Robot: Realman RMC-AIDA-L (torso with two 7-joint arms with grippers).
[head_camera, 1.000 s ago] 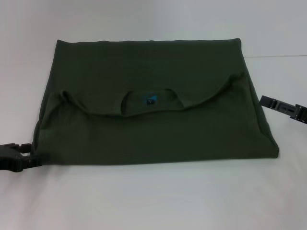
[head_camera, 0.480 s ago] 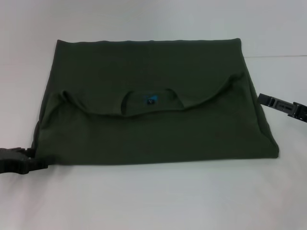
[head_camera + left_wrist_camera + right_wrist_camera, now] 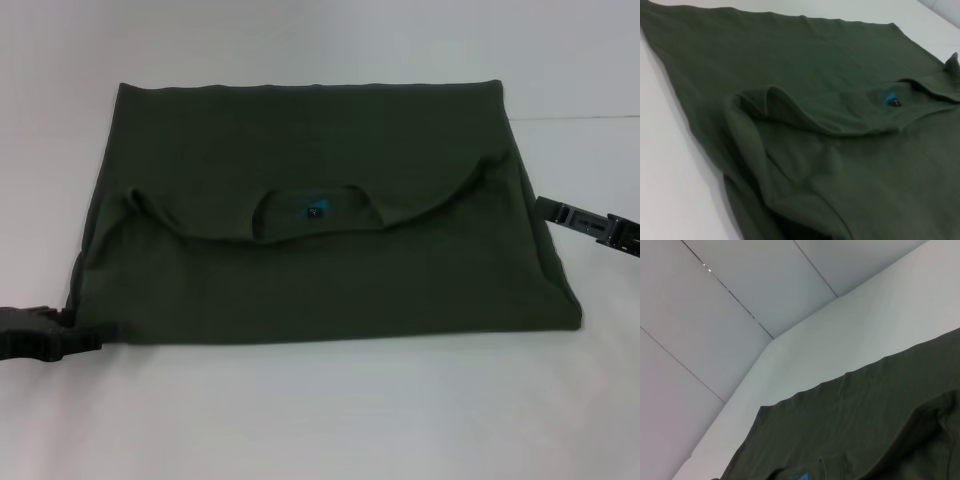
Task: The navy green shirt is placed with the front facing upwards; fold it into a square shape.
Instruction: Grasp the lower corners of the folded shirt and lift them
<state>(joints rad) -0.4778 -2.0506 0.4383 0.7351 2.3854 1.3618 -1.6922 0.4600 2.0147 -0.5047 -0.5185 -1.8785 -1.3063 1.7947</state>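
Observation:
The navy green shirt [image 3: 320, 215] lies on the white table, its top half folded down toward me so the plain back shows. The neck opening with its small blue label [image 3: 316, 210] sits mid-cloth, and the label [image 3: 889, 98] also shows in the left wrist view. The folded edge runs along the near side. My left gripper [image 3: 85, 338] rests on the table at the shirt's near left corner. At the shirt's right edge, about halfway up, is my right gripper [image 3: 545, 209]. The right wrist view shows the shirt [image 3: 865, 430] from low down.
The white table [image 3: 320, 420] extends in front of the shirt and behind it. Grey wall panels [image 3: 715, 305] rise behind the table's far edge.
The left gripper has slid slightly right along the table toward the shirt's near left corner. The right gripper has dropped a little. The shirt has not moved.

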